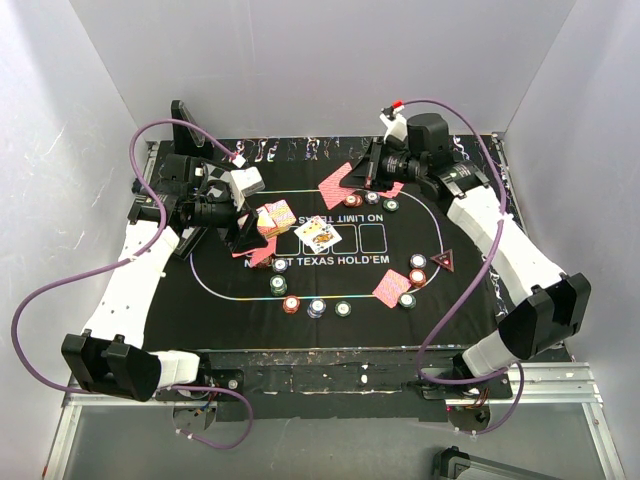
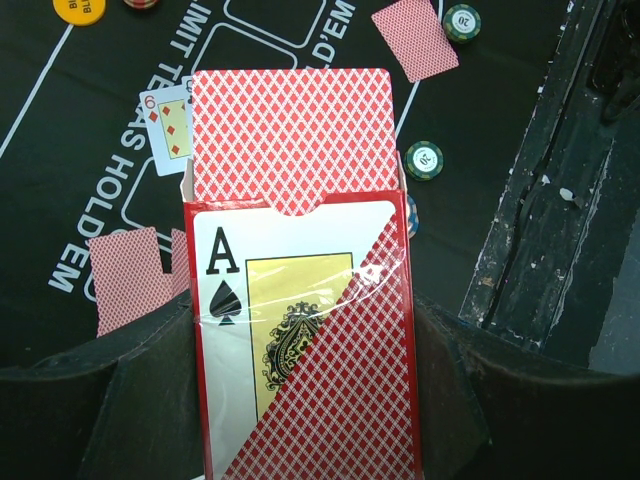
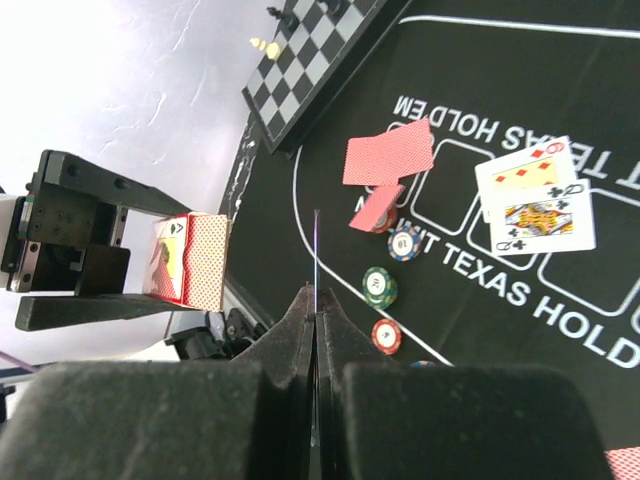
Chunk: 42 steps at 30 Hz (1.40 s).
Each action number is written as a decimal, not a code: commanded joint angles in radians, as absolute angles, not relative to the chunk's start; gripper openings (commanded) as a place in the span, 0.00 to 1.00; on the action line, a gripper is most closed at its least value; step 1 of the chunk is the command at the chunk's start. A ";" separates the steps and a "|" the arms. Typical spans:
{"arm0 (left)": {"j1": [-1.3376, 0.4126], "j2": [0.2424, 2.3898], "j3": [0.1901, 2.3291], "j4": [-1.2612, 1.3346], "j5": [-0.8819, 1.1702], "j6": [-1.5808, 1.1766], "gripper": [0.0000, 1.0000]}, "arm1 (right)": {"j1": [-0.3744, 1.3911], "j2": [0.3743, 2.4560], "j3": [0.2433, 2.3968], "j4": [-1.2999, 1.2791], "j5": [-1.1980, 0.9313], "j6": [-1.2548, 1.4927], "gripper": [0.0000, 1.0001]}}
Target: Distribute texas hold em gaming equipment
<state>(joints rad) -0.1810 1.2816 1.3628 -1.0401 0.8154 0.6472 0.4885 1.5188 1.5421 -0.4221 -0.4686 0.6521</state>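
Note:
My left gripper is shut on a red card box with an ace of spades on its front. Red-backed cards stick out of its open top. It is held above the left of the mat. My right gripper is shut on a single red-backed card, seen edge-on in the right wrist view. Face-up cards lie mid-mat. Several chips line the front, with a dark-red triangle marker at the right.
Face-down cards lie at the front right and left of the black printed mat. More chips sit under the right gripper. A chessboard lies at the mat's far left. Grey walls enclose the table.

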 commanded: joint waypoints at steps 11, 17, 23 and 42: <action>-0.184 1.232 1.350 -1.014 0.861 0.640 0.00 | 0.590 1.558 1.500 -0.597 0.058 0.324 0.01; -0.186 1.230 1.373 -1.029 0.853 0.611 0.00 | 0.759 1.722 1.523 -0.563 0.563 0.135 0.01; -0.158 1.224 1.385 -1.071 0.850 0.595 0.00 | 0.854 1.907 1.519 -0.427 0.816 0.002 0.01; -0.060 1.224 1.416 -1.129 0.876 0.637 0.00 | 0.983 2.072 1.364 -0.186 0.675 -0.025 0.08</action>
